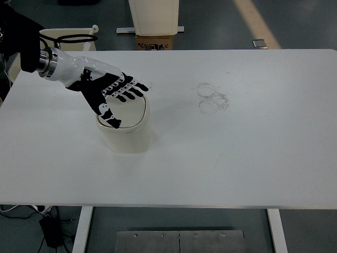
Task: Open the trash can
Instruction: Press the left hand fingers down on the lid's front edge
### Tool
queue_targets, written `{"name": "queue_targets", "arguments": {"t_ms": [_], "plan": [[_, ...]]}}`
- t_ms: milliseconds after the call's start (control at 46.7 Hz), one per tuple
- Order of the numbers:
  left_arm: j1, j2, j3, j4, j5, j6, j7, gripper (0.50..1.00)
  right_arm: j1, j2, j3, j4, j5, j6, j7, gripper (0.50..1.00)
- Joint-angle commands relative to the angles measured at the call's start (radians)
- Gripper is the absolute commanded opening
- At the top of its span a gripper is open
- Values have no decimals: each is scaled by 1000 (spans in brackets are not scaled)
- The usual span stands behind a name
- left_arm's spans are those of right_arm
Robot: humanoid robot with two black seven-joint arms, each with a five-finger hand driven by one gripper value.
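Left robot hand [113,95] comes in from upper left of pic, white forearm w/ metal wrist ring, black-and-white fingers [131,87] spread out flat & holding nothing. It sits over the trash can [126,132], a small cream bin w/ a rounded-square lid [131,113], standing upright on the white surface [237,158], left of centre. Four fingers reach across the far edge of the lid toward the right; thumb [108,113] points down across the lid's left-front part. Can't tell from this angle if hand is actually pressing the lid or just above it. Lid looks down/closed, sitting level in the can's rim.

Right arm not in pic.

Rest of surface: faint ring-shaped marks [212,97] right of centre, well apart from the can. Beyond the far edge: a white chair [71,37] w/ a black cable loop [78,38] at upper left, a white upright panel [154,16] w/ a cardboard box [155,42] at its foot, top centre. Floor is grey; below near edge, white table legs, a metal floor plate [179,241] & a black cable/adapter [50,229] lower left
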Motion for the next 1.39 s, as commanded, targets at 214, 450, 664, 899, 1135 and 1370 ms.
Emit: {"name": "queue_targets", "arguments": {"t_ms": [214,450,664,899,1135,1370], "plan": [[13,-1,22,0,13,2,0,1000,15,0,0,0,0,0,0,991],[22,-2,28,0,16,2,0,1000,15,0,0,0,0,0,0,991],[29,-5,28,0,17,2,0,1000,15,0,0,0,0,0,0,991],[51,-4,28,0,20,3,0,1000,15,0,0,0,0,0,0,991],[59,-4,28,0,35,3,0,1000,15,0,0,0,0,0,0,991],[60,5,25,2,35,3,-2,1000,15,0,0,0,0,0,0,991]]}}
